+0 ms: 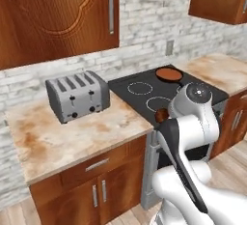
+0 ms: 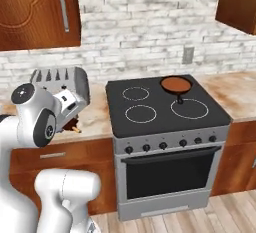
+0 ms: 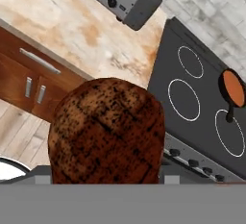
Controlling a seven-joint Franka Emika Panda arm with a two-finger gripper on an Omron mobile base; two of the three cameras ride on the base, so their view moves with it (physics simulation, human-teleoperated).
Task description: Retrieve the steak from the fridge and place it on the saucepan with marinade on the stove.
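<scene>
The steak (image 3: 106, 130), dark reddish-brown and lumpy, sits close up in the hand view, hiding the fingertips. My gripper (image 2: 74, 123) is shut on it, above the counter edge just left of the stove (image 2: 155, 102). In the left base view the steak (image 1: 161, 115) peeks out behind my arm at the stove's front left corner. The saucepan with marinade (image 2: 175, 83) stands on the stove's back right burner, handle toward the front, also seen as the saucepan (image 1: 169, 75) and the saucepan (image 3: 234, 86). The fridge is out of view.
A grey four-slot toaster (image 1: 77, 95) stands on the marble counter (image 1: 43, 137) left of the stove. Wooden wall cabinets (image 1: 53, 11) hang above. Dark knobs (image 2: 165, 145) line the stove front over the oven door. More counter (image 2: 235, 97) lies right of the stove.
</scene>
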